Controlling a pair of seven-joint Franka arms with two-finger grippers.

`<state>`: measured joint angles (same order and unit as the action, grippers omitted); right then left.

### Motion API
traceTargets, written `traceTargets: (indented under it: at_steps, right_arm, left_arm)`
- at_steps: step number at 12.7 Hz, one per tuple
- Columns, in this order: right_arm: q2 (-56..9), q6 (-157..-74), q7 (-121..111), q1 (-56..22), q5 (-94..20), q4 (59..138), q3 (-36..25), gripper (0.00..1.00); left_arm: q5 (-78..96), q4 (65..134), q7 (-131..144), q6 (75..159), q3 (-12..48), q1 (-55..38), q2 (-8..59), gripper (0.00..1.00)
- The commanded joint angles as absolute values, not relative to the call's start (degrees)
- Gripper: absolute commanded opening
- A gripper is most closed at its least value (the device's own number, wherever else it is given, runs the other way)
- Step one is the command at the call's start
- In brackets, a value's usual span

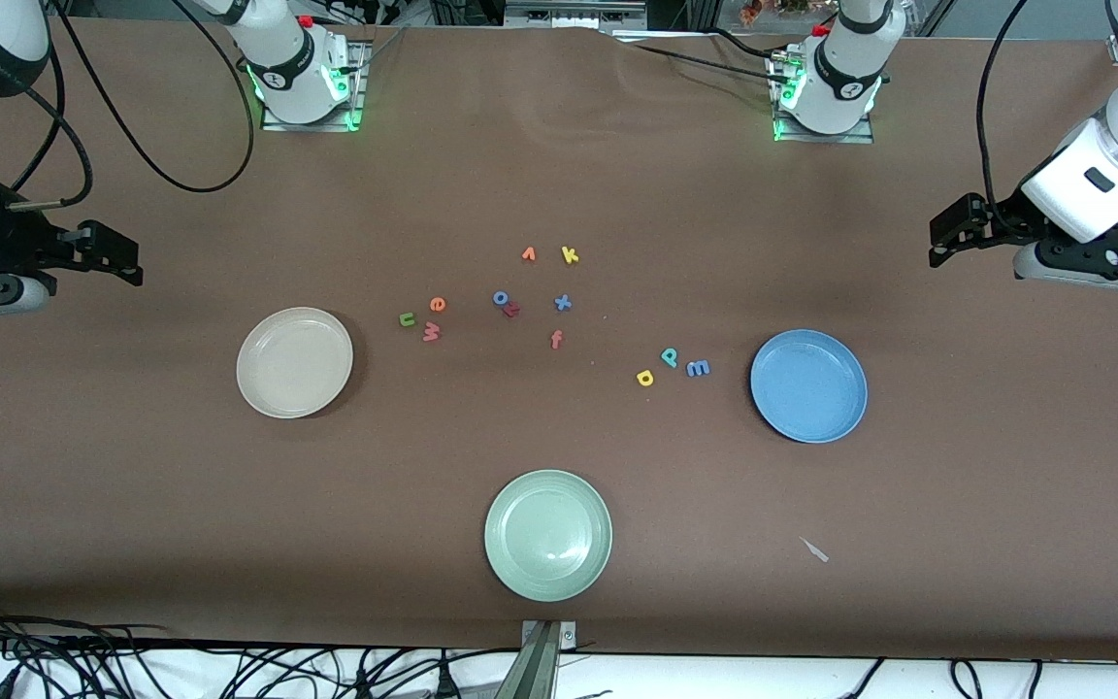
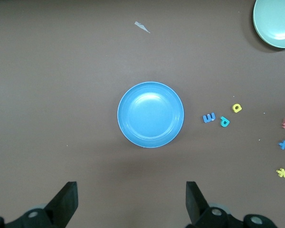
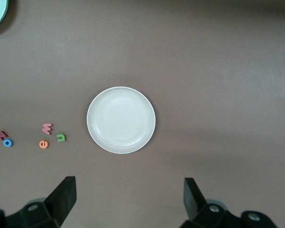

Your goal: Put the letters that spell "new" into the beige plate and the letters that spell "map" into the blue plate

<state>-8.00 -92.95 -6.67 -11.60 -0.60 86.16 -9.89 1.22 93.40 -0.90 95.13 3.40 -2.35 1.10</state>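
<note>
We find no step complete: the beige plate (image 1: 294,362) and the blue plate (image 1: 808,385) hold nothing. The n (image 1: 407,319), e (image 1: 437,304) and w (image 1: 431,333) lie on the tabletop (image 1: 559,175) beside the beige plate. The a (image 1: 644,378), p (image 1: 670,357) and m (image 1: 699,368) lie beside the blue plate. The right gripper (image 3: 128,194) hangs over the tabletop near the beige plate and the left gripper (image 2: 131,198) near the blue plate, jaws of both released and empty. All six letters remain.

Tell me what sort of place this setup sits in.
Most likely a robotics lab workbench: two arm bases bolted along a brown-covered table, loose cables at its edge, and plates and foam letters laid out as test props.
</note>
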Motion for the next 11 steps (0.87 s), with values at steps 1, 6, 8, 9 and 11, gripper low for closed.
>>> traceTargets:
  at_steps: [1, 6, 8, 9, 11]
  right_arm:
    - [-8.09, -93.86, -6.07, -11.34, -0.53, 85.60, -9.67, 1.00]
    - [-8.09, -93.87, -5.98, -11.34, -0.44, 85.52, -9.58, 1.00]
    - [-8.09, -93.87, -5.89, -11.25, -1.05, 85.60, -9.75, 1.00]
    - [-8.09, -93.87, -5.80, -11.25, -1.49, 85.61, -9.93, 1.00]
    - [-8.09, -93.26, -5.71, -11.25, -1.67, 85.69, -10.11, 1.00]
  left_arm:
    - [-0.35, 91.93, -1.58, 94.92, 3.43, -2.81, 1.76, 1.00]
    - [-0.35, 91.93, -1.49, 94.92, 3.43, -2.99, 2.55, 1.00]
    - [-0.35, 91.93, -1.49, 94.92, 3.43, -2.99, 2.55, 1.00]
    - [-0.35, 91.93, -1.49, 94.92, 3.43, -2.99, 2.64, 1.00]
    - [-0.35, 91.93, -1.49, 94.92, 3.43, -2.99, 2.64, 1.00]
